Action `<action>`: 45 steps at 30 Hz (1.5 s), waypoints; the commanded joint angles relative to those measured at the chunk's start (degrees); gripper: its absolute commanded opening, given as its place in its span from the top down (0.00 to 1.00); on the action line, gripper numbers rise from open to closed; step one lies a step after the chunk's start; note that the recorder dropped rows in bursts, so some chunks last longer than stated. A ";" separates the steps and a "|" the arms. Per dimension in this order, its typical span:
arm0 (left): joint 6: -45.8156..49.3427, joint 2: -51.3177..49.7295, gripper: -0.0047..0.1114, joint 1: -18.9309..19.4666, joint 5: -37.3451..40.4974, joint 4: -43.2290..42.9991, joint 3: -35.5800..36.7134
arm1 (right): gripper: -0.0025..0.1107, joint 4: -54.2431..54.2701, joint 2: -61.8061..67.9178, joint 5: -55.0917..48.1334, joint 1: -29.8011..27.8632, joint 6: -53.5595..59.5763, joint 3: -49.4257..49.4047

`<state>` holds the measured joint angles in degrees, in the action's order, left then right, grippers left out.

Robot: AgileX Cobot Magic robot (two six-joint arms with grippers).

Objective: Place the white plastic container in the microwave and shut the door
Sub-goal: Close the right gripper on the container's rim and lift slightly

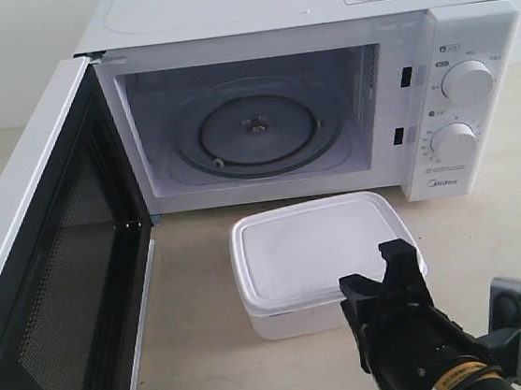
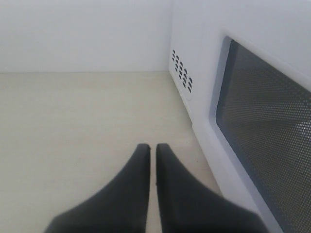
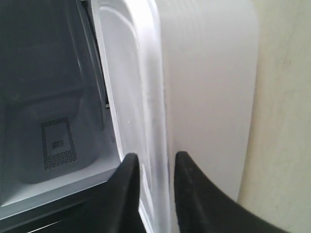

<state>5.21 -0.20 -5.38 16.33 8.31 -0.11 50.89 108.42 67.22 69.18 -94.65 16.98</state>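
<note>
R gripper (image 1: 373, 274) narrow, pinching box (image 1: 309, 246) near rim; box long axis crosswise, microwave (image 1: 295, 3) mouth straight ahead; R arm nearer.

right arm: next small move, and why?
Probably close the right gripper firmly on the near rim of the white plastic container: its fingers straddle that rim, the container sits on the table, and the microwave door stands open.

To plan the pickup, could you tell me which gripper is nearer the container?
Right. The right gripper straddles the rim of the container; the left gripper sits outside the open door.
</note>
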 commanded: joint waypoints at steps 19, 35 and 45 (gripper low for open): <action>-0.49 0.20 0.92 0.14 -0.06 -0.12 0.11 | 0.80 3.87 0.20 -2.87 -0.09 3.77 3.31; -0.49 0.20 0.92 0.14 -0.06 -0.12 0.11 | 0.98 -1.27 0.23 2.02 -0.09 6.76 1.61; -0.49 0.20 0.92 0.14 -0.06 -0.12 0.11 | 0.97 -9.20 0.13 2.74 -0.09 -1.13 -6.86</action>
<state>5.21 -0.20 -5.38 16.33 8.31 -0.11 44.11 108.42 69.23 69.18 -92.96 10.99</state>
